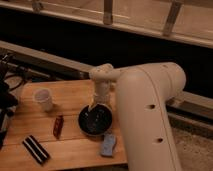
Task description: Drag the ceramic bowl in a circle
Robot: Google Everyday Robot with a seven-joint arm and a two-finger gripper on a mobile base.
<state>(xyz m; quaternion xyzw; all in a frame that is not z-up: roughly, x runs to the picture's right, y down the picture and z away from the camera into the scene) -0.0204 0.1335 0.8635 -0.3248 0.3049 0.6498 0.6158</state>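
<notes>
Ceramic bowl (95, 122) is glossy black, gripper (96, 108) at its far rim

Ceramic bowl (95, 124) glossy black — pale end effector (96, 106) at its rim; sponge (108, 145) bluish, perhaps.

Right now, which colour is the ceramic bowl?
Glossy black ceramic bowl, pale glints inside, best in the camera view. The gripper is at its far rim.

looks like an indoor test space in an office-type building, not a home: a plain wooden surface (70, 92) stands beside a long ledge (45, 52), with railing posts (107, 11) above and speckled floor (195, 145) at right. the gripper (98, 107) sits at the far rim of the bowl (95, 121) on that surface.
</notes>
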